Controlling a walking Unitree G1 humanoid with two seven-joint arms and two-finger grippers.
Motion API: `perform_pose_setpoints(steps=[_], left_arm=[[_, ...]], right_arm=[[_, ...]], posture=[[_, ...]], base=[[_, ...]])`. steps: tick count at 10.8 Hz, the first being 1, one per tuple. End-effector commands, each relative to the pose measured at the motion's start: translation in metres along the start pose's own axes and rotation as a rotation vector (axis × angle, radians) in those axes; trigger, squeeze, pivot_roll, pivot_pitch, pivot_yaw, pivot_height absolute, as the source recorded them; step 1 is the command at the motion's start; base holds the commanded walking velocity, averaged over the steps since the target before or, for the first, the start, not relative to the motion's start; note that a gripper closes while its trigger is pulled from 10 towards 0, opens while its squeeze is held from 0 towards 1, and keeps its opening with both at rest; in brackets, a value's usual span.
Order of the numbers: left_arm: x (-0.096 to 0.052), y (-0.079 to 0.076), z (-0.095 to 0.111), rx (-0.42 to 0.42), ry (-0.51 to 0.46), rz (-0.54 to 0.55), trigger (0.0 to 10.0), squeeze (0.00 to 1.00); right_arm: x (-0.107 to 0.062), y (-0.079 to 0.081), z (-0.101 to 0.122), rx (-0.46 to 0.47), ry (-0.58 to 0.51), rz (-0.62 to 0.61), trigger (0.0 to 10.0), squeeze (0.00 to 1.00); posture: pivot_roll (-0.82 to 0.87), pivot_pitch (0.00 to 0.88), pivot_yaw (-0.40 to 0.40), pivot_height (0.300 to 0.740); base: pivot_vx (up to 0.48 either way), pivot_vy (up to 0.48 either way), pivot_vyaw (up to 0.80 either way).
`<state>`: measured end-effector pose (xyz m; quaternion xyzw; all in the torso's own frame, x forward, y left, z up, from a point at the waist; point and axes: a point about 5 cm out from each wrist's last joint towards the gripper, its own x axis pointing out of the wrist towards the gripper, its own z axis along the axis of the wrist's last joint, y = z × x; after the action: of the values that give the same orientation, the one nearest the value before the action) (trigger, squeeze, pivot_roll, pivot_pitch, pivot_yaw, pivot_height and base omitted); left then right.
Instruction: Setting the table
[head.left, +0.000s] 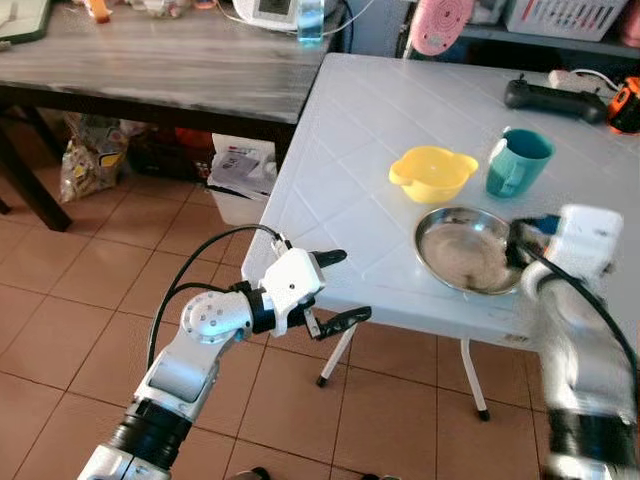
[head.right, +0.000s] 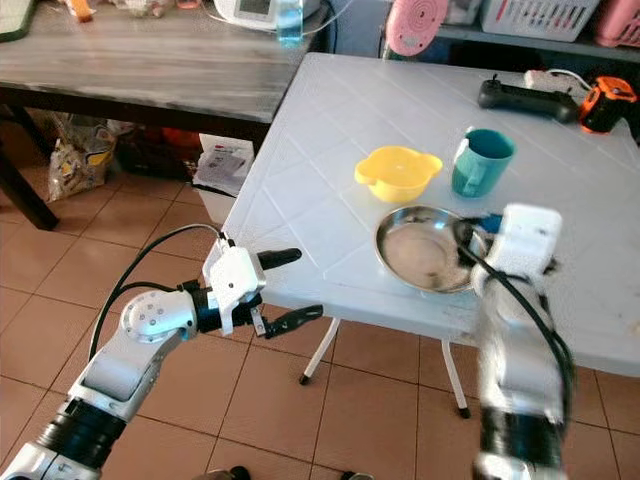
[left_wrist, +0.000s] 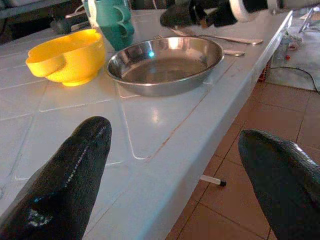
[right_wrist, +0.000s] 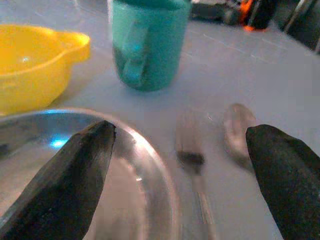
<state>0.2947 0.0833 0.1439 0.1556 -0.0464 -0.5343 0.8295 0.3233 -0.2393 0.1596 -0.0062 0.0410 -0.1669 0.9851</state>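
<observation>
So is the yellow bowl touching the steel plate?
Apart. The left wrist view shows a strip of white table between the yellow bowl and the steel plate.

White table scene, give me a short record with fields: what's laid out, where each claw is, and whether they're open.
table: white table
dishes: steel plate, yellow bowl and teal mug behind it
cutlery: fork and spoon beside the plate
left claw: open, empty, at the table's near edge
right claw: open, empty, over the plate rim and fork
</observation>
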Motion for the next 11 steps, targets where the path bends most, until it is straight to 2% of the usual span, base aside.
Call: perform_pose_setpoints(steps=[1, 2, 3, 4, 6, 8, 11], left_arm=[[-0.002, -0.003, -0.001, 0.012, 0.008, -0.008, 10.0, 0.00], [-0.005, -0.003, -0.002, 0.014, 0.015, -0.004, 10.0, 0.00], [-0.005, -0.002, -0.002, 0.018, 0.019, -0.004, 10.0, 0.00], [-0.005, -0.002, -0.002, 0.019, 0.020, -0.004, 10.0, 0.00], [-0.004, -0.007, -0.001, 0.016, 0.017, -0.027, 10.0, 0.00], [-0.003, -0.006, 0.000, 0.019, 0.013, -0.026, 10.0, 0.00], [-0.003, -0.007, 0.000, 0.021, 0.016, -0.026, 10.0, 0.00]], right_arm=[[0.002, 0.006, -0.005, -0.003, 0.026, 0.027, 10.0, 1.00], [0.002, 0.013, -0.013, -0.005, 0.053, 0.050, 10.0, 0.76], [0.002, 0.016, -0.016, -0.005, 0.062, 0.061, 10.0, 0.33], [0.003, 0.019, -0.019, 0.005, 0.072, 0.075, 10.0, 0.00], [0.010, 0.016, -0.014, 0.025, 0.069, 0.032, 10.0, 0.00], [0.010, 0.016, -0.003, 0.039, 0.006, 0.015, 10.0, 0.00], [0.011, 0.012, -0.004, 0.059, 0.025, -0.022, 10.0, 0.00]], posture=[[0.11, 0.168, -0.037, 0.740], [0.11, 0.168, -0.037, 0.740], [0.11, 0.172, -0.039, 0.740], [0.11, 0.176, -0.037, 0.740], [0.11, 0.178, -0.033, 0.740], [0.11, 0.179, -0.032, 0.740], [0.11, 0.180, -0.035, 0.740]], base=[[0.000, 0.000, 0.00], [0.000, 0.000, 0.00], [0.000, 0.000, 0.00], [0.000, 0.000, 0.00], [0.000, 0.000, 0.00], [0.000, 0.000, 0.00], [0.000, 0.000, 0.00]])
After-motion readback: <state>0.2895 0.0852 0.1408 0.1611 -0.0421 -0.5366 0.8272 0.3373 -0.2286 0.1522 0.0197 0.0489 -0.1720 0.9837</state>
